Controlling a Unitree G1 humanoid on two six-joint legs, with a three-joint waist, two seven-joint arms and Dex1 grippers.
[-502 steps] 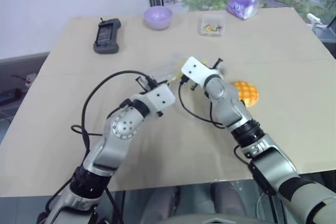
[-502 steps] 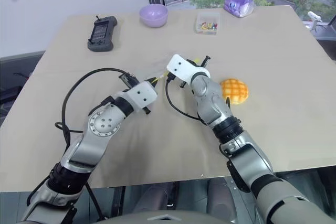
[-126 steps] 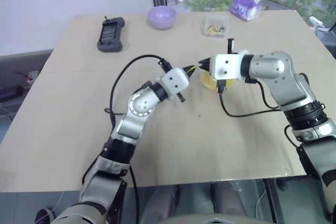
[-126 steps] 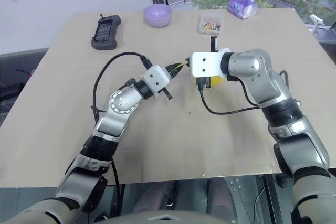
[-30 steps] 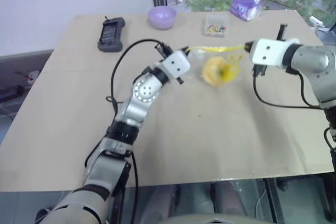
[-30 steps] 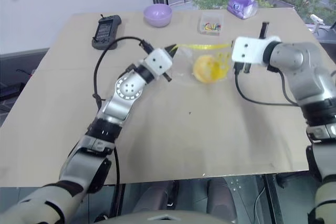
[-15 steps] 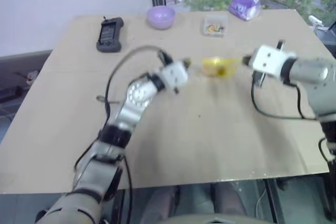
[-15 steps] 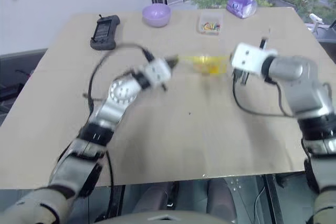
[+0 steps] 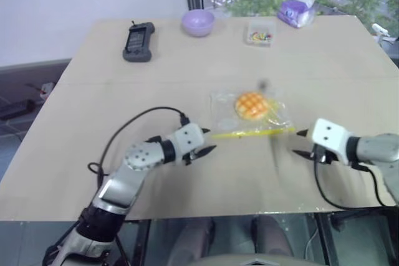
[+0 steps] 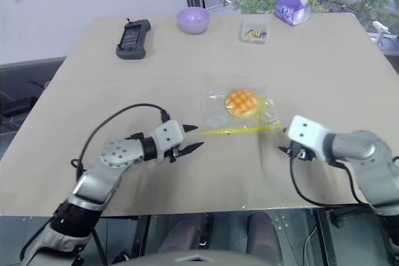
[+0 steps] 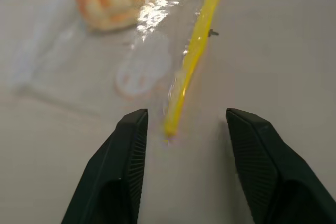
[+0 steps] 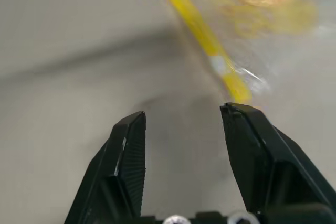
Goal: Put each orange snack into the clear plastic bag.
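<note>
Table [image 9: 93, 91]: bagged orange snack [image 9: 251, 104] between open end effectors.

The worktop [image 9: 156, 60] looked like smooth, matt beige laminate. The clear plastic bag [image 9: 221, 105] was thin, glossy film, crinkled and catching bright glints, with an opaque yellow plastic seal strip [image 11: 195, 51] along its near edge. Inside it the orange snack [image 9: 252, 104] had a soft, matt, bread-like crust scored in a grid. The left gripper [image 11: 186, 124] and right gripper [image 12: 182, 121] had matt black plastic fingers [image 11: 131, 150] with finely ribbed inner faces, on glossy white housings. The far purple bowl [image 9: 198, 22] looked smooth and matt, the small box [image 9: 259, 32] clear hard plastic.
</note>
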